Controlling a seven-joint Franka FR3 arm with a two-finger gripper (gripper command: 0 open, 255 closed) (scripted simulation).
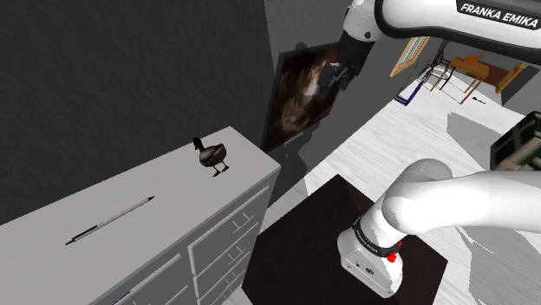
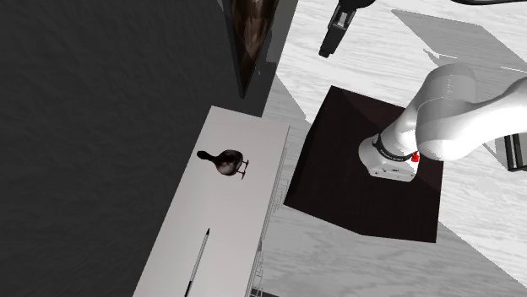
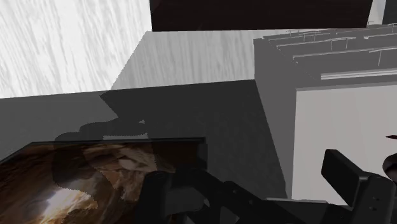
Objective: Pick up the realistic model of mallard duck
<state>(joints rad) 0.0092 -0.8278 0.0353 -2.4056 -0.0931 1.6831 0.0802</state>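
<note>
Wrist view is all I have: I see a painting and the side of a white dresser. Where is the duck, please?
Observer: The duck stands upright on top of the dresser, near the end closest to the painting.
Operator: Is the gripper already above the dresser top?
Observer: No. The gripper hangs past that end of the dresser, in front of the painting.
Operator: Is anything else lying on top?
Observer: Yes, a pen lies further along the top, well apart from the duck.
</note>
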